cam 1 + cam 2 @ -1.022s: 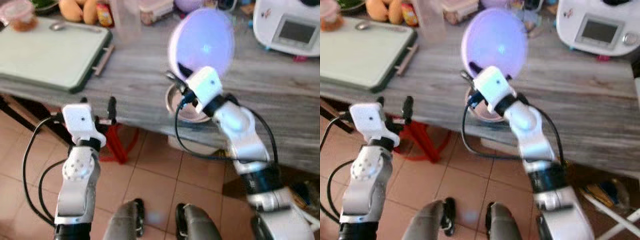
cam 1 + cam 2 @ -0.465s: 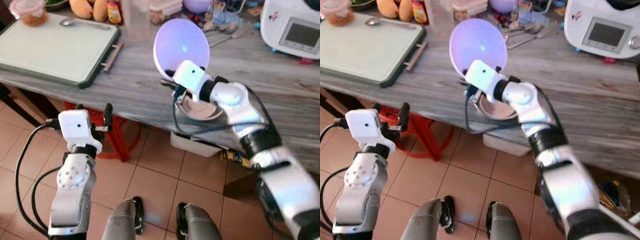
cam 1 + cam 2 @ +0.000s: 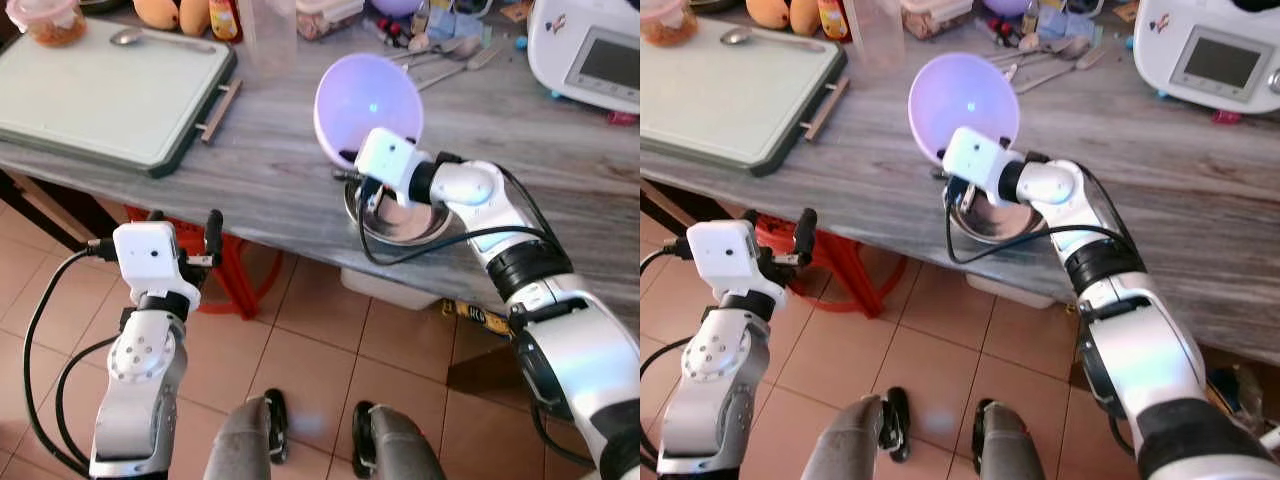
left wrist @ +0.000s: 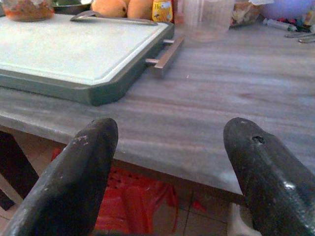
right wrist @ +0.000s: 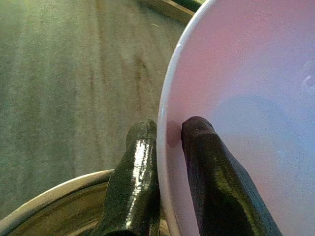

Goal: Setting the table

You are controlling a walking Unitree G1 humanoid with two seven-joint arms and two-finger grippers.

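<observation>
The right pincer (image 3: pixel 352 163) grips the rim of the lilac bowl (image 3: pixel 366 103), one finger inside and one outside, in the upper middle of the frame. Since a second ago the bowl has tipped lower toward the steel bowl (image 3: pixel 405 218) at the counter (image 3: pixel 270 170) edge. It is probably about to be set down. The left pincer (image 4: pixel 170 142) hangs open, lower left.

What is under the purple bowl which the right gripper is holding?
Under the purple bowl, gripped at its rim by the right gripper, a metal bowl sits on the table. The gripper hides part of its inside.
</observation>
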